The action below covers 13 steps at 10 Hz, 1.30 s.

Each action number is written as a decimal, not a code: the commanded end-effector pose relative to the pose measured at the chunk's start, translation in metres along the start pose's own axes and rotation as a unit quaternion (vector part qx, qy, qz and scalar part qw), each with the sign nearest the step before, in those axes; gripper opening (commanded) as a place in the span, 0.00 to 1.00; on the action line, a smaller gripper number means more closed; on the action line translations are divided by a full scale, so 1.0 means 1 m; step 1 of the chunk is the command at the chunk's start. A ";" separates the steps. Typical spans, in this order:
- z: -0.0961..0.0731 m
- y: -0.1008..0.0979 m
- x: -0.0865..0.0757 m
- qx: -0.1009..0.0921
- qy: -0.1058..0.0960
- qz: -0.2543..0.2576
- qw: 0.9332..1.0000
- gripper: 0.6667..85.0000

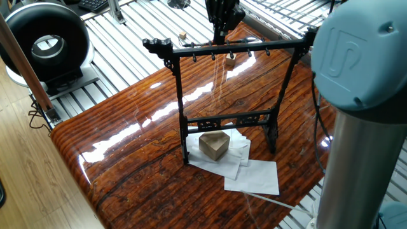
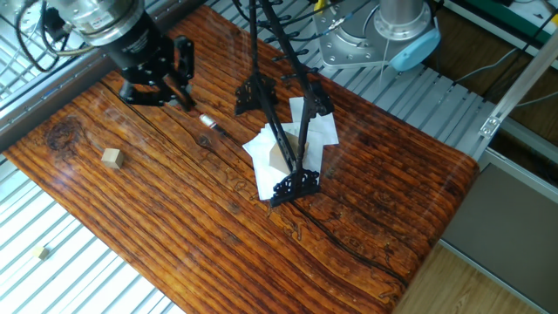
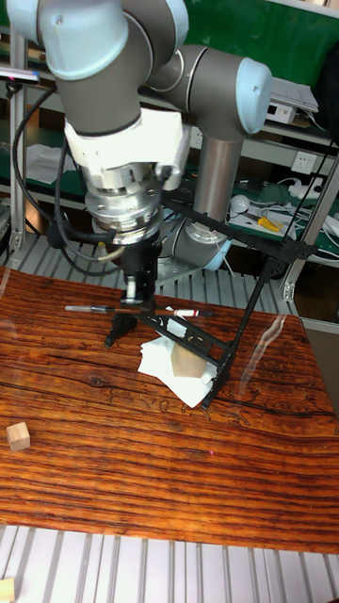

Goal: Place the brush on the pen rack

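Note:
The brush point(image 3: 94, 308) is a thin dark stick, held level across the fingers of my gripper point(image 3: 141, 300), which is shut on it. In the other fixed view its silvery end point(image 2: 207, 121) pokes out below the gripper point(image 2: 171, 90), well above the table. The pen rack point(image 1: 235, 48) is a tall black frame standing mid-table, with small pegs under its top crossbar. The gripper point(image 1: 221, 30) hangs just behind the crossbar, near its left half. In the tall view the rack point(image 3: 250, 236) leans to the right of the gripper.
A wooden block point(image 1: 214, 144) sits on white paper sheets point(image 1: 254, 175) at the rack's feet. A small wooden cube point(image 2: 110, 157) lies on the table's far side. The arm's base point(image 2: 392, 30) and a black round device point(image 1: 48, 41) stand off the table.

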<state>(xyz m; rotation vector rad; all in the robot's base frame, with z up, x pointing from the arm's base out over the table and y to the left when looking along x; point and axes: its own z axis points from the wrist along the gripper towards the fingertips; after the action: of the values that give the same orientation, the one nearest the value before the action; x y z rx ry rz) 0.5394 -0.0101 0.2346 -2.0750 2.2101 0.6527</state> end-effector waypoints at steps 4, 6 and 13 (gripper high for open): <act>-0.002 0.035 -0.044 -0.062 -0.064 -0.125 0.988 0.00; -0.006 0.046 -0.060 -0.076 -0.097 -0.149 0.981 0.00; -0.010 0.044 -0.050 -0.065 -0.107 -0.212 0.969 0.00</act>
<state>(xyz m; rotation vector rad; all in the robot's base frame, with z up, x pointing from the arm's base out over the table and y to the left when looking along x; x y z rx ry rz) 0.5039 0.0352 0.2682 -2.2968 1.6556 0.9388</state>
